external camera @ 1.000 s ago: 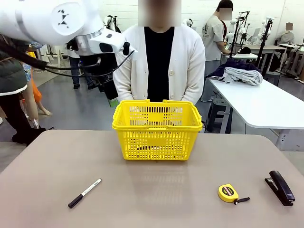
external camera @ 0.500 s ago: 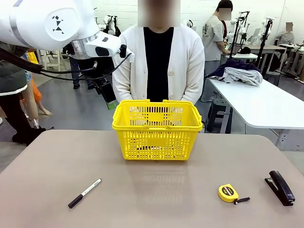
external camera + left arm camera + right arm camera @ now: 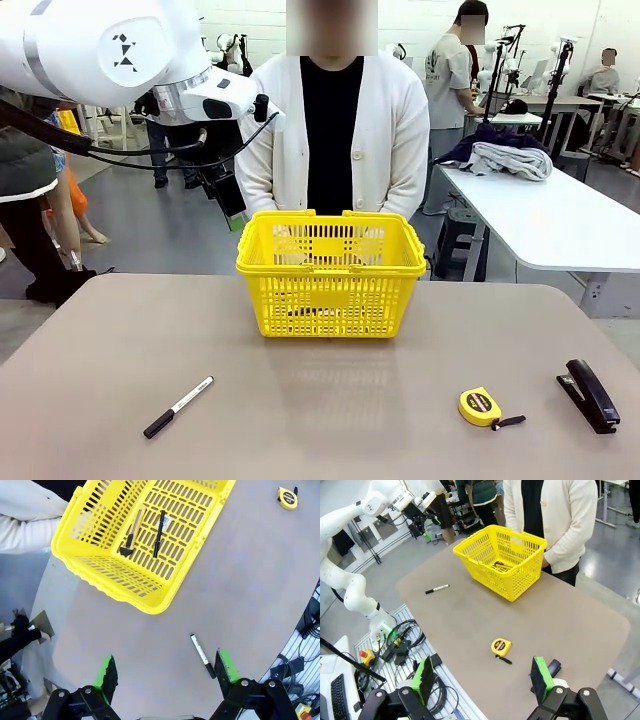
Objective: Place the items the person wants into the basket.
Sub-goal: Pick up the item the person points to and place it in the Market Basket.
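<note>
- Jaws of both grippers stand wide apart with nothing between them: the left gripper (image 3: 165, 662) hangs high off the basket's 10 o'clock corner, and the right gripper (image 3: 481, 672) hovers above the table's near edge.
- Across the table, at 12 o'clock, the person (image 3: 335, 130) stands just behind the basket (image 3: 330, 300).
- Inside the basket, the knife (image 3: 132, 532) and the pen (image 3: 159, 534) lie side by side on the floor.
- Out on the table, the tape measure (image 3: 481, 405) sits at about 4 o'clock from the basket, well apart from it.
- To my eye it is the one wanted item left, and the right arm is the nearer.
- Doing it well means dropping straight down, fingers astride the round case, clear of its little dark strap.
- Then lift above the rim and let go low inside.
- Leave the stapler (image 3: 590, 395) at 3 o'clock of the tape measure, and the marker (image 3: 178, 407) at 9 o'clock, untouched.
</note>
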You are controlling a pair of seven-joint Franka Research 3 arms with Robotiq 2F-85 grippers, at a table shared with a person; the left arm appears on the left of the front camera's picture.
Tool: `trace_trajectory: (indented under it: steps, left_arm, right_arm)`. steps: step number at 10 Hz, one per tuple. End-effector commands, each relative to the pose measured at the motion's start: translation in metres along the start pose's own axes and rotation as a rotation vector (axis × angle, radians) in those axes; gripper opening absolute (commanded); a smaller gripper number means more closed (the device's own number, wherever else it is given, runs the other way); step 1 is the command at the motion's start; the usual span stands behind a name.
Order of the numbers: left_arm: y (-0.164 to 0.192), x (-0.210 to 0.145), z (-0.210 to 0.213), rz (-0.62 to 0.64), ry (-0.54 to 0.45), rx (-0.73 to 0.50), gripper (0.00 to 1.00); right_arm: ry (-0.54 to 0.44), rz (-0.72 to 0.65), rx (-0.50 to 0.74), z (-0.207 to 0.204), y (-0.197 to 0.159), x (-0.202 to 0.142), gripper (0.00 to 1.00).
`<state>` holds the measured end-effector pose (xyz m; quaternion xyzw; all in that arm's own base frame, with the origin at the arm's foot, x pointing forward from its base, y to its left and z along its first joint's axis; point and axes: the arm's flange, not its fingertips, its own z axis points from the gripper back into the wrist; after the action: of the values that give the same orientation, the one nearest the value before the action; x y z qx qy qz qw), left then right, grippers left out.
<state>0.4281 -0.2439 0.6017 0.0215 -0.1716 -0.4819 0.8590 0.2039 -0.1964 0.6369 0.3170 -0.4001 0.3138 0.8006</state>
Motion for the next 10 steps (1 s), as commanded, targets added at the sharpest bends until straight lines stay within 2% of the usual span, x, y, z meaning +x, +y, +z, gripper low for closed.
trace_trajectory:
  steps: [1,4,6,8,10]
  left_arm:
    - [0.002,0.001,0.002,0.007,0.011,0.002,1.0]
    - [0.0,0.0,0.0,0.0,0.0,0.0,1.0]
    - [0.025,-0.067,0.028,-0.016,-0.144,-0.072,1.0]
    - [0.057,-0.157,0.05,-0.003,-0.249,-0.172,1.0]
    - [0.081,-0.23,0.069,0.003,-0.38,-0.215,1.0]
  right_arm:
    - [-0.024,0.013,0.015,0.001,0.0,0.002,1.0]
    - [-0.024,0.013,0.015,0.001,0.0,0.002,1.0]
    - [-0.024,0.013,0.015,0.001,0.0,0.002,1.0]
    - [-0.024,0.013,0.015,0.001,0.0,0.002,1.0]
    - [-0.024,0.013,0.015,0.001,0.0,0.002,1.0]
